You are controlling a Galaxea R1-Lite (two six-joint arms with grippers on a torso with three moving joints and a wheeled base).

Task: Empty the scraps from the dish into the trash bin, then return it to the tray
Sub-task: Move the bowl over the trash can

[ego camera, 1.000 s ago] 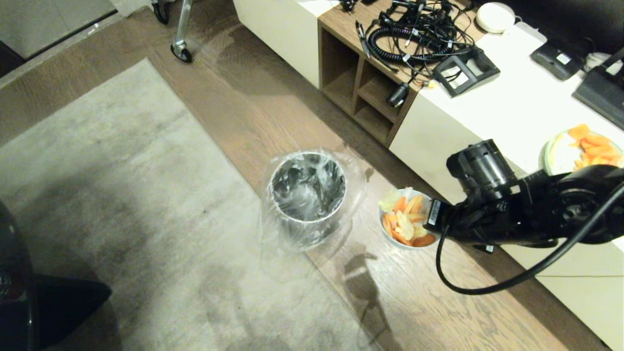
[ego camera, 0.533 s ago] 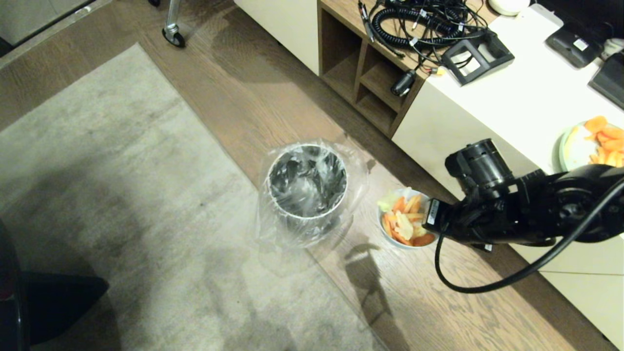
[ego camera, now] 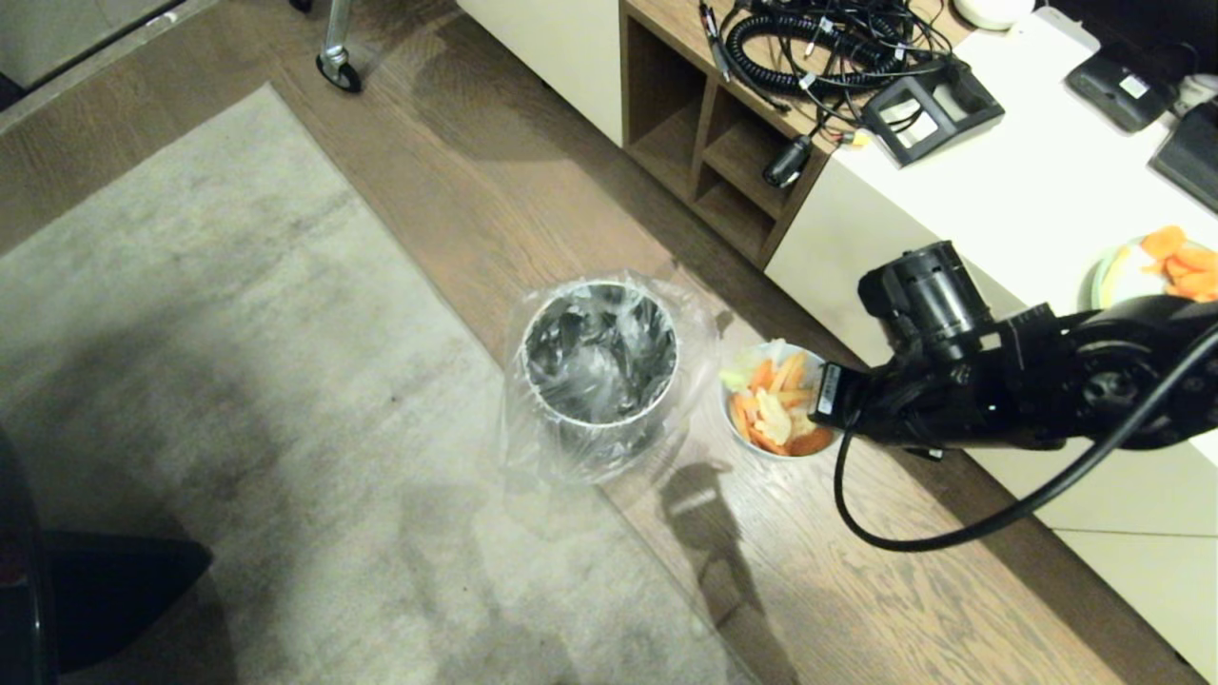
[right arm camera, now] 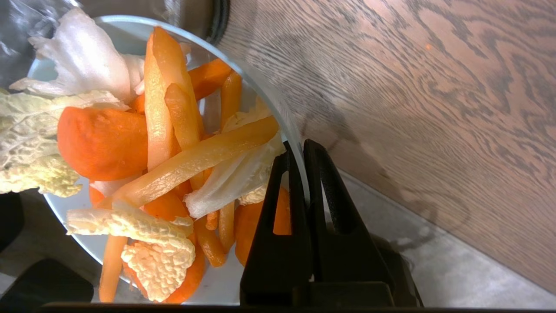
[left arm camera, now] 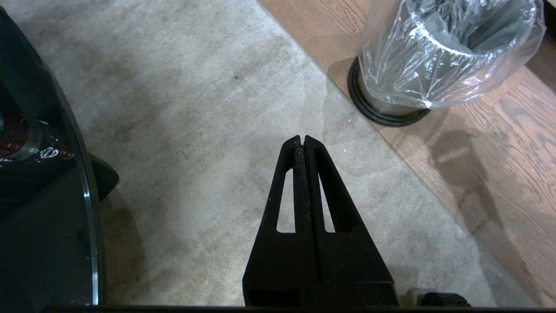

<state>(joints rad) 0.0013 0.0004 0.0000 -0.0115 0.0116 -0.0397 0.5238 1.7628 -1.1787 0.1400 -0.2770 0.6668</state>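
Note:
The dish [ego camera: 736,424], a small white bowl, hangs over the wood floor just right of the trash bin [ego camera: 592,430]. It is heaped with scraps [ego camera: 775,400]: orange carrot sticks and pale cabbage pieces. My right gripper [right arm camera: 299,148] is shut on the dish's rim [right arm camera: 260,82], one finger inside against the scraps [right arm camera: 173,130] and one outside. The steel trash bin [left arm camera: 391,102] stands open with a clear liner draped over it. My left gripper [left arm camera: 302,140] is shut on nothing, parked above the rug. The tray is out of view.
A white cabinet [ego camera: 999,219] with a wooden shelf unit [ego camera: 723,162] and tangled cables runs along the right. A pale-green plate [ego camera: 1109,281] of orange pieces sits on it. A grey rug [ego camera: 238,381] covers the left floor. A dark glass table edge [left arm camera: 89,195] lies beside my left arm.
The whole head view shifted downward early on. Since then my right gripper has carried the dish a little left, closer to the bin. The left gripper has stayed still.

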